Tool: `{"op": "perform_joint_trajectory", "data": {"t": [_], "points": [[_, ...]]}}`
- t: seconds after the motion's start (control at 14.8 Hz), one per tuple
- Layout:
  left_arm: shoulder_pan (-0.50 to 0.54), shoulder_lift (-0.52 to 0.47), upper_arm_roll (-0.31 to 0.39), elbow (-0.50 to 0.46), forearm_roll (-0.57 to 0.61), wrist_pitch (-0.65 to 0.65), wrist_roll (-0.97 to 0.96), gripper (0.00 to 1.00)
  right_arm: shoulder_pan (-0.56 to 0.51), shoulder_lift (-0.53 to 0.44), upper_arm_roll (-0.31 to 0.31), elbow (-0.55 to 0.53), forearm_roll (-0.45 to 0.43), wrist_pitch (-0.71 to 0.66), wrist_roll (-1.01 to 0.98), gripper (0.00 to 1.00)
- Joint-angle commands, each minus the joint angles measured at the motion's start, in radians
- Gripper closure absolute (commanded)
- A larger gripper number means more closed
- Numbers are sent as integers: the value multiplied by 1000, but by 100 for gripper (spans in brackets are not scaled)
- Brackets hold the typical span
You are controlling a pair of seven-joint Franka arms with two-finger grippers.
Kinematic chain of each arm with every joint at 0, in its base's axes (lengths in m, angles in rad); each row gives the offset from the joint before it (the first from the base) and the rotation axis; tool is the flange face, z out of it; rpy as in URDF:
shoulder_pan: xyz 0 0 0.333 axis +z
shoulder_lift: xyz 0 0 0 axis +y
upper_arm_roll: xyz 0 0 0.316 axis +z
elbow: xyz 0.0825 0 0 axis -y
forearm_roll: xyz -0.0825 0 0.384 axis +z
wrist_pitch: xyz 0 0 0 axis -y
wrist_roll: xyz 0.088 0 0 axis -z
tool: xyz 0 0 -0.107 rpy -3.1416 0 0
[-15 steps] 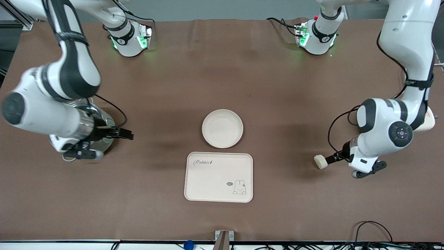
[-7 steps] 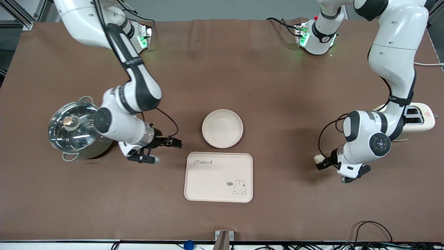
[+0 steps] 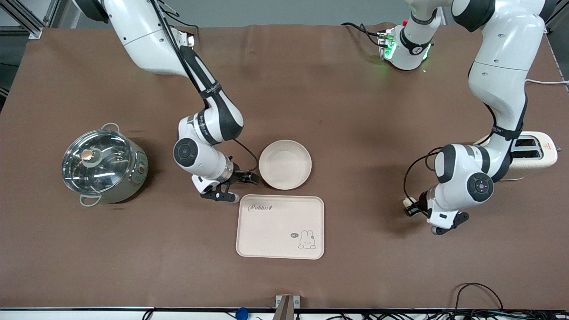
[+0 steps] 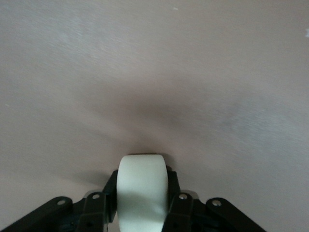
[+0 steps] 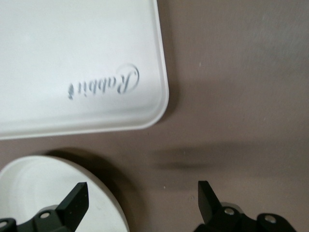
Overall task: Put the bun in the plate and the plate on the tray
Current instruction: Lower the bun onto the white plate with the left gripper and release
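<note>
The round, shallow off-white plate (image 3: 285,164) and the flat cream rectangular "Rabbit" tray (image 3: 280,226) sit empty, side by side mid-desk. The left claw (image 3: 410,207) is clamped on the small pale cream bun (image 4: 143,191), low over bare brown desk (image 3: 355,133) and mostly hidden by its wrist. The right claw (image 3: 250,178), fingers (image 5: 75,199) apart, hangs at the plate's rim.

Both arms wear glossy white shells with black joint bands and round black end caps, thin black cables looping beside each wrist, green lights glowing at the bases, and matte black fingers (image 5: 76,199) fixed by small silver screws.
</note>
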Motion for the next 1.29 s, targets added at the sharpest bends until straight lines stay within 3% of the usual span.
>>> {"op": "perform_joint_trajectory", "data": {"t": [0.0,0.27,0.61,0.95,1.22], "points": [[-7,-7,-63,6,6,-12,-111,57,81,-56,-10,-69,20,44,24,0],[-57,-47,-132,5,9,-82,-324,59,136,-86,-10,-164,20,141,51,0],[-100,-47,-284,8,13,-86,-648,59,148,-115,-12,-216,20,147,43,0],[-243,-22,-297,22,7,-60,-860,58,162,-112,-12,-234,20,182,47,0],[-318,19,-295,22,9,37,-974,56,164,-94,-12,-236,20,230,47,0]]}}
